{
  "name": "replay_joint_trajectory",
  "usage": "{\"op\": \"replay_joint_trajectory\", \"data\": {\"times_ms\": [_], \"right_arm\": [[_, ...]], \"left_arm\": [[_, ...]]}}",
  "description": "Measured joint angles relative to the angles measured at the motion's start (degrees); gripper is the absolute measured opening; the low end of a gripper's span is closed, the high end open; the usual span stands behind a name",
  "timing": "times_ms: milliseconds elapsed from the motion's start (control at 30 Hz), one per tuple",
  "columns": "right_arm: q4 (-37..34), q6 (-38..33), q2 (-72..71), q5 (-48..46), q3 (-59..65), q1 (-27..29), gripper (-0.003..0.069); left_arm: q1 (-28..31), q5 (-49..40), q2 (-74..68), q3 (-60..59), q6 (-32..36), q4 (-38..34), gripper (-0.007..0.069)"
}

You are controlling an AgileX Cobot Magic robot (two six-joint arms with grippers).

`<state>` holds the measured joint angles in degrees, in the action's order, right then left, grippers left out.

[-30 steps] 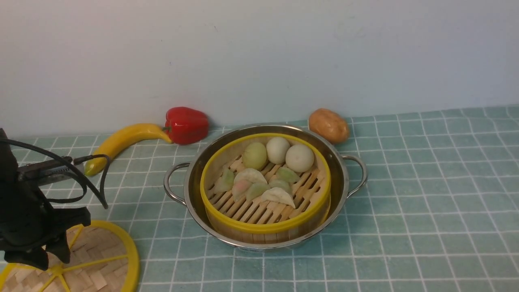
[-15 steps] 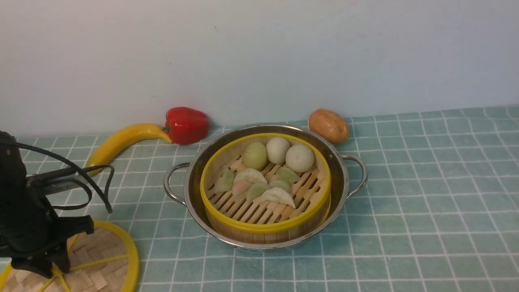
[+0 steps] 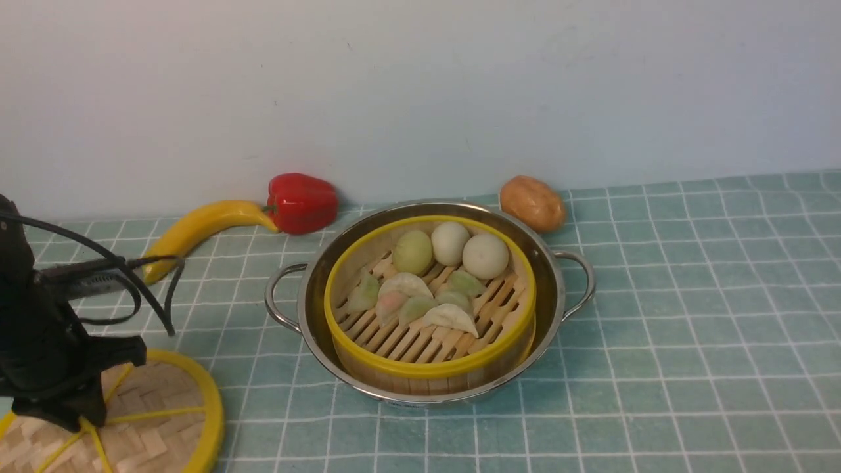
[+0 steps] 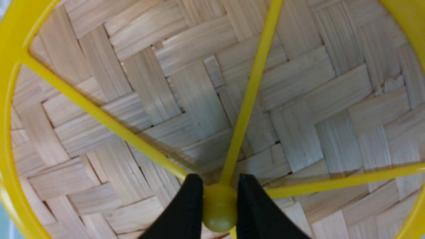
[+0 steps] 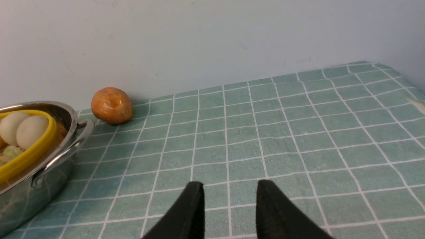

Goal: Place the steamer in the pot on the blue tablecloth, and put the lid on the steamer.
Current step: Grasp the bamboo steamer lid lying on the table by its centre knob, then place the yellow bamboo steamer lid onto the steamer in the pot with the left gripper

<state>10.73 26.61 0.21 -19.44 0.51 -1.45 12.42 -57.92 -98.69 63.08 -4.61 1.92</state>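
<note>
The steamer point(image 3: 427, 370), holding pale dumplings and buns, sits inside the steel pot point(image 3: 558, 289) on the blue tablecloth point(image 3: 690, 315). The lid point(image 3: 158, 407) is at the near left corner, partly cut off by the picture's edge. My left gripper point(image 3: 72, 420) is over its middle. In the left wrist view the left gripper point(image 4: 219, 181) is shut on the lid's yellow hub point(image 4: 219, 209), with the woven lid point(image 4: 186, 99) filling the view. My right gripper point(image 5: 229, 183) is open and empty over bare cloth to the right of the pot point(image 5: 71, 116) and steamer point(image 5: 33, 149). It is out of the front view.
A banana point(image 3: 197, 230) and a red pepper point(image 3: 302, 202) lie by the wall behind the pot on the left. A potato point(image 3: 532, 202) lies behind it on the right and also shows in the right wrist view point(image 5: 111, 105). The wall closes the back.
My left gripper dipped onto the lid's hub, then rose slightly. The lid has shifted a little up and to the left with it. The pot and steamer have not moved.
</note>
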Motion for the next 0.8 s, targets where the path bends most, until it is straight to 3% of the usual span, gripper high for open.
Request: {"op": "replay_joint_trajectory", "data": {"times_ms": [233,433,500,633,800], "right_arm": [[0.0,0.0,0.0,0.0,0.0,0.0,0.024],[0.0,0.0,0.0,0.0,0.0,0.0,0.024],[0.0,0.0,0.0,0.0,0.0,0.0,0.024],[0.0,0.0,0.0,0.0,0.0,0.0,0.024],[0.0,0.0,0.0,0.0,0.0,0.0,0.024]], "left_arm": [[-1.0,-2.3,4.1,11.2,4.6,-1.3,0.0114],[-10.5,-3.6,4.0,23.1,17.3,-10.4,0.0114],[-16.5,-3.0,3.0,26.4,20.9,-12.3,0.0114],[-25.6,-2.2,-0.2,30.1,24.6,-12.7,0.0114],[-32.5,-2.0,-4.6,32.5,26.8,-12.5,0.0114]]}}
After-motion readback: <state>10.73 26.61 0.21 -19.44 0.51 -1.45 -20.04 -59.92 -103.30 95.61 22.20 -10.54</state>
